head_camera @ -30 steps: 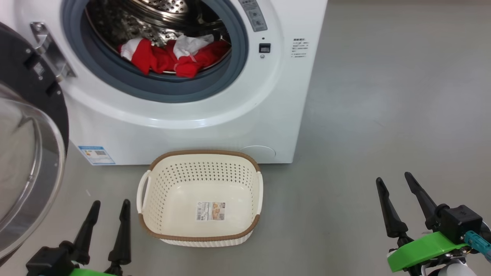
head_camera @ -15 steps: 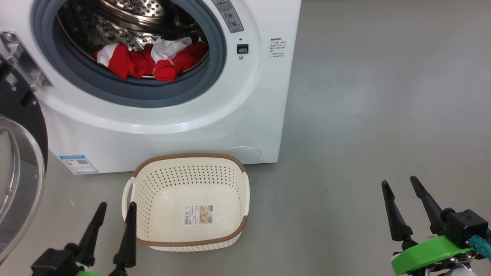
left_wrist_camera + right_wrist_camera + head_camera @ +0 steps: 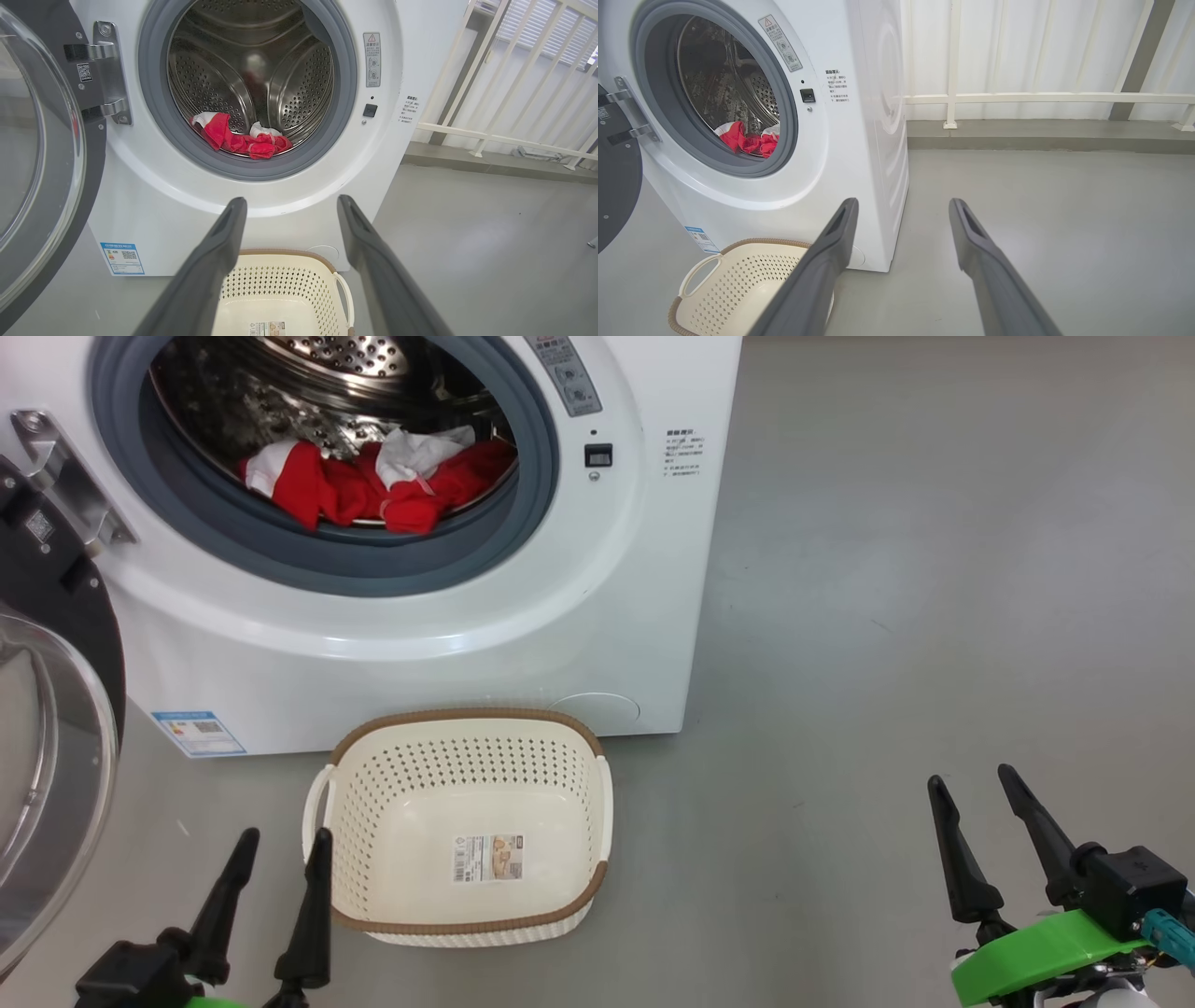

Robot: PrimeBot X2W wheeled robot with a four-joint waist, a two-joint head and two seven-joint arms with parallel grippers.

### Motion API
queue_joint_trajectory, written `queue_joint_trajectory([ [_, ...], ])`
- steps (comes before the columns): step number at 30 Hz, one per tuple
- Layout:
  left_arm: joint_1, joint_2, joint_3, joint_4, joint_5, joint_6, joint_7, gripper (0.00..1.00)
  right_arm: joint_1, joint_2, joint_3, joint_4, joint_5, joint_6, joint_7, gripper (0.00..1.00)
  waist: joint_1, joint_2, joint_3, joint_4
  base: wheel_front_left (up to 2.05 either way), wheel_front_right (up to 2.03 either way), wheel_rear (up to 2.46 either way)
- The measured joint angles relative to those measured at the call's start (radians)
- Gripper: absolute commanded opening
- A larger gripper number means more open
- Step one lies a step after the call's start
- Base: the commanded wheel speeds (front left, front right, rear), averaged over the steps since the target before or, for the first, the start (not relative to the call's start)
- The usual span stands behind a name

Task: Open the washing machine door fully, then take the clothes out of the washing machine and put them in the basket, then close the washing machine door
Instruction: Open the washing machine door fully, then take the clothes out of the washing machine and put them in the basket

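Your camera shifted slightly, nothing else. Left gripper [image 3: 287, 833] and right gripper [image 3: 969, 775] stand with jaws apart, empty; clothes [image 3: 373, 490] lie in washer [image 3: 523, 616].

Smooth grey floor [image 3: 934, 569], raised grey kerb [image 3: 1041, 135], white railing [image 3: 1041, 98], pale wall [image 3: 1017, 46] behind

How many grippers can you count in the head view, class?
2. The left gripper is at lower left, beside the basket; the right gripper is at lower right, over the floor. Both are open.
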State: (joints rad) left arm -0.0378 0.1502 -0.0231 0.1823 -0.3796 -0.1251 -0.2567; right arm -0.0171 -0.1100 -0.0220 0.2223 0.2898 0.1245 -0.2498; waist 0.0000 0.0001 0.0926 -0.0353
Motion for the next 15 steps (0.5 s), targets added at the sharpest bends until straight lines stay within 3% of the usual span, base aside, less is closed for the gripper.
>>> queue_joint_trajectory([
  [15,0.019,0.006,-0.006,-0.004,-0.003,0.0,0.0,1.0,0.015,0.0,0.002,-0.002,0.0,0.0,0.0,1.0,0.0,0.0,0.006,0.01,0.19,-0.19,0.0],
])
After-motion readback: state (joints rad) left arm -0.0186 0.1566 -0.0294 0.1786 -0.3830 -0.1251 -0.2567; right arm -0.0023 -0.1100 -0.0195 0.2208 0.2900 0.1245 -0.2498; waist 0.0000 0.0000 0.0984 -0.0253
